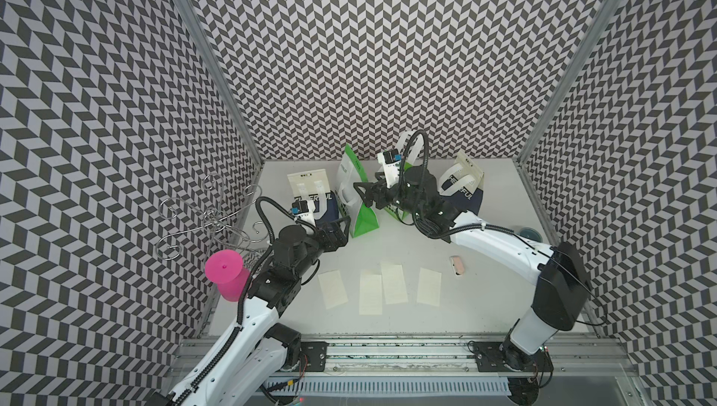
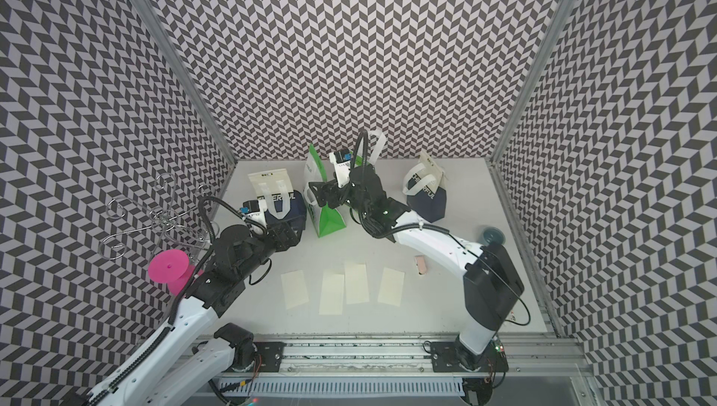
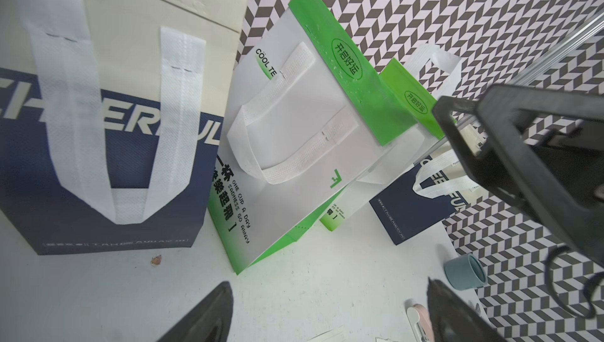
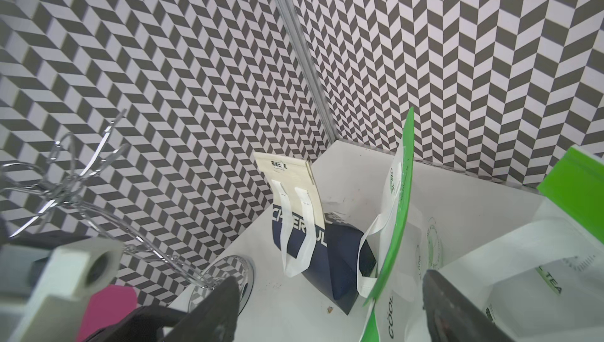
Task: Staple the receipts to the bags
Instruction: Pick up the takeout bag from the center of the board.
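Observation:
Four bags stand at the back of the table: a navy-and-cream bag point(image 1: 310, 194) point(image 3: 108, 128), a green-and-white bag point(image 1: 357, 206) point(image 3: 294, 160), a second green-and-white bag point(image 3: 408, 101) mostly hidden behind my right wrist, and another navy bag point(image 1: 463, 190). Several receipts point(image 1: 370, 293) point(image 2: 331, 293) lie flat in a row nearer the front. My left gripper point(image 1: 343, 233) point(image 3: 327, 317) is open over bare table before the navy bag. My right gripper point(image 1: 361, 194) point(image 4: 330, 317) is open, with the green-and-white bag's upper edge point(image 4: 392, 226) between its jaws.
A pink stapler point(image 1: 456, 265) point(image 3: 416, 320) lies right of the receipts. A wire stand point(image 1: 209, 221) and a pink cup point(image 1: 227, 274) are at the left edge. A blue-grey round thing point(image 1: 527, 233) sits at the right wall. Patterned walls enclose the table point(image 1: 388, 245).

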Robot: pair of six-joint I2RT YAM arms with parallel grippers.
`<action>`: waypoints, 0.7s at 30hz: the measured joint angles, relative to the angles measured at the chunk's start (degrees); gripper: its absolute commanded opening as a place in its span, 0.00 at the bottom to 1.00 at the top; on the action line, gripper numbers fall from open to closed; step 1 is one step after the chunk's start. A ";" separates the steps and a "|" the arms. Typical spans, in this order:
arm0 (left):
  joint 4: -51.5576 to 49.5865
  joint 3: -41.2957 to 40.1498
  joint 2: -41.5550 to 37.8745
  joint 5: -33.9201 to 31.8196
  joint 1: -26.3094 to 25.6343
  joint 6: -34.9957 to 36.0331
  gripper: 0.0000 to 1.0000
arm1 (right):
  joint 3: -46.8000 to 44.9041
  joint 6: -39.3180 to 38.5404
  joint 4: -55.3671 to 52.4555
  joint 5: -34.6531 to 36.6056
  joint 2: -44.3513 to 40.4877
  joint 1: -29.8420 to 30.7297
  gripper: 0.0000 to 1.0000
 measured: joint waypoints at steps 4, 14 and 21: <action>0.04 0.00 0.50 0.15 -1.66 -0.15 0.93 | 4.52 -1.03 -2.95 1.53 4.70 -0.02 0.70; 0.02 0.00 1.68 0.92 -4.31 -0.11 0.93 | 7.69 -3.08 -6.03 1.97 9.51 -0.20 0.30; -0.09 0.46 2.56 1.95 -5.66 -0.07 0.93 | 5.90 -5.77 -4.79 0.57 8.61 -0.92 0.02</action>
